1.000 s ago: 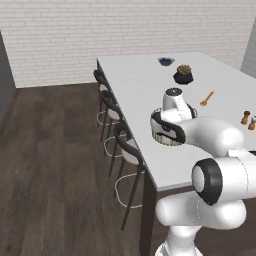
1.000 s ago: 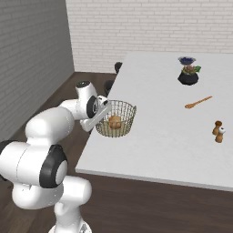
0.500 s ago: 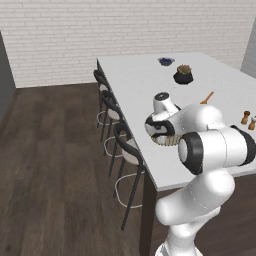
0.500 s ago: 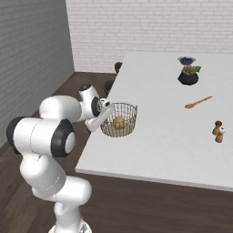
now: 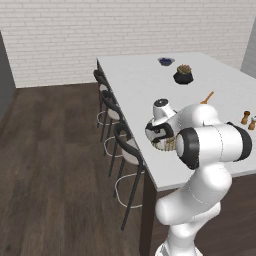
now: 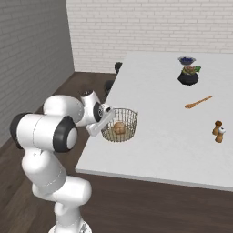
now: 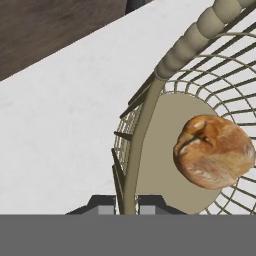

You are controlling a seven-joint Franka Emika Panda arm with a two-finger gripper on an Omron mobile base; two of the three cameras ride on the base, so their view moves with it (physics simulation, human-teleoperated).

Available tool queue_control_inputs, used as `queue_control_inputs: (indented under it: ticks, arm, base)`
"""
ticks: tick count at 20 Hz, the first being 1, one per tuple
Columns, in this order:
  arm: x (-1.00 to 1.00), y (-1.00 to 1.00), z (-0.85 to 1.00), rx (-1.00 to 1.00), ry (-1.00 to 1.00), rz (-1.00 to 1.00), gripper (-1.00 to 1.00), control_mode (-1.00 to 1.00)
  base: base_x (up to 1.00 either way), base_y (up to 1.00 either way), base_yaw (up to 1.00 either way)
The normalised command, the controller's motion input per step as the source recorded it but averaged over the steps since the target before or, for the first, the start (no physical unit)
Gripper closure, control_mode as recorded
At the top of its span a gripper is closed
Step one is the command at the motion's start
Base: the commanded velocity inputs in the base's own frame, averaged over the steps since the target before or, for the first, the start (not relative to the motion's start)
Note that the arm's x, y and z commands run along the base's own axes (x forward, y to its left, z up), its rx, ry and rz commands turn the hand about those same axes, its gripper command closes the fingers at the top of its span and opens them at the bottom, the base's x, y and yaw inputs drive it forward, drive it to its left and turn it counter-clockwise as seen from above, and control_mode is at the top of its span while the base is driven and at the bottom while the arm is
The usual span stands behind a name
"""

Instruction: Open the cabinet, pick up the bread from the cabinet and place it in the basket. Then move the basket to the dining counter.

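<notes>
The basket [image 7: 150,105] has its near rim pinched between the two fingers [image 7: 106,204], which sit one on each side of the wire wall with only that thin edge between them. Inside, the bread [image 7: 214,151] lies on the pale bottom, toward the far side from the fingers and touching the mesh there.

From the right base view the basket [image 6: 119,124] stands on the white worktop [image 6: 173,132], close to its left edge and near the front corner, with the bread [image 6: 119,128] a golden lump low inside it. The gripper [image 6: 103,119] reaches in from the left, off the worktop's side, and meets the rim at the basket's left.

Farther along the worktop, well apart from the basket, lie a wooden spoon [image 6: 198,102], a pair of small brown shakers [image 6: 218,131], a black pot with greenery [image 6: 188,75] and a dark bowl [image 6: 186,60] beyond it. Black-framed bar stools [image 5: 120,145] line the worktop's long side over the dark wood floor [image 5: 55,165].
</notes>
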Motion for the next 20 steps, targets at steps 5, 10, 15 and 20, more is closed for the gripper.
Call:
queue_control_inputs:
  ticks: [5, 10, 15, 20]
  arm:
    - [0.00, 0.00, -0.25, 0.00, -0.01, -0.01, -1.00, -1.00]
    - [-0.03, -0.18, 0.08, 0.02, -0.01, 0.00, -1.00, -1.00]
    - [-0.86, -0.03, 0.94, 0.10, 0.00, 0.00, -1.00, -1.00]
    - [-0.99, 0.00, 0.91, 0.17, 0.00, 0.00, -1.00, -1.00]
  base:
    - [0.00, 0.00, 0.00]
    - [0.00, 0.00, 0.00]
    - [0.00, 0.00, 0.00]
    - [0.00, 0.00, 0.00]
